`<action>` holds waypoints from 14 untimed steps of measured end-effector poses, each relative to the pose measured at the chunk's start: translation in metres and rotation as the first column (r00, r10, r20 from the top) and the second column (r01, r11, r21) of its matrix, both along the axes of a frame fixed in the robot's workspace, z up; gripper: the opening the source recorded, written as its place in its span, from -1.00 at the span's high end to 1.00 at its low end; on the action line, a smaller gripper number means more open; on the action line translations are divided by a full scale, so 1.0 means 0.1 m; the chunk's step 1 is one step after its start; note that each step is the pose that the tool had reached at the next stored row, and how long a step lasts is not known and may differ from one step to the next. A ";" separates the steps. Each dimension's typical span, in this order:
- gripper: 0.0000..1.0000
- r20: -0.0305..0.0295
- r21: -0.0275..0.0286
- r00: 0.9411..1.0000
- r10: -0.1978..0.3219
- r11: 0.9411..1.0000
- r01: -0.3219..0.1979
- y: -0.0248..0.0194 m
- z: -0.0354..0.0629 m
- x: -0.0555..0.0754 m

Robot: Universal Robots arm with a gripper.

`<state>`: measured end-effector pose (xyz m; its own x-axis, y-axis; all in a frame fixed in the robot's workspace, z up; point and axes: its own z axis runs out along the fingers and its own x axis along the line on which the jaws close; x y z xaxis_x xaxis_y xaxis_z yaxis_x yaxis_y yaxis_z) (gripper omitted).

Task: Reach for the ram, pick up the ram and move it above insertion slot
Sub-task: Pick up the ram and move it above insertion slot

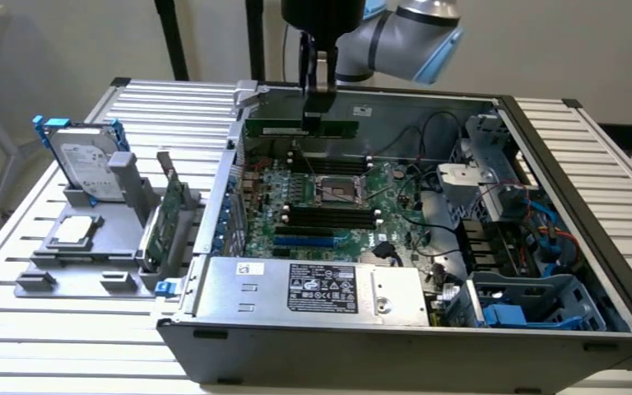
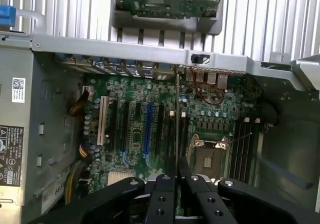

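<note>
So in the exterior view the pincer [image 1: 318, 115] is clamped on the ram [image 1: 300, 128], holding it level up over the motherboard [image 1: 327, 206] inside the open PC case [image 1: 579, 206], toward the case's far wall. Wrist view has the ram [image 2: 177, 124] edge-on as a thin line pinched between the fingers [image 2: 167, 184], above the board [image 2: 150, 129] near the CPU socket [image 2: 210, 156].

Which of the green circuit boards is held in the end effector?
The ram, a long narrow green stick, held in the end effector above the motherboard. The taller expansion card stands in the grey holder outside the case.
</note>
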<state>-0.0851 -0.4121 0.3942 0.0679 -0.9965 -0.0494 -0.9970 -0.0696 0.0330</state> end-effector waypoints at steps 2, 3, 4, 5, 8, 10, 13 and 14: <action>0.73 0.000 0.000 1.000 0.000 1.000 0.000 0.057 -0.003 0.04; 0.73 0.000 0.000 1.000 0.000 1.000 0.000 0.087 -0.004 0.07; 0.73 0.000 0.000 1.000 0.000 1.000 0.000 0.113 -0.006 0.09; 0.73 0.000 0.000 1.000 0.000 1.000 0.000 0.136 -0.009 0.11; 0.73 0.000 0.000 1.000 -0.001 1.000 0.001 0.181 -0.019 0.17; 0.73 0.000 0.000 1.000 -0.006 1.000 0.006 0.197 -0.027 0.21; 0.73 0.000 0.000 1.000 -0.021 1.000 0.021 0.211 -0.039 0.24; 0.73 0.000 0.000 1.000 -0.029 1.000 0.029 0.215 -0.043 0.25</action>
<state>-0.0597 -0.3906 0.3899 0.0395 -0.9980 -0.0495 -0.9986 -0.0411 0.0330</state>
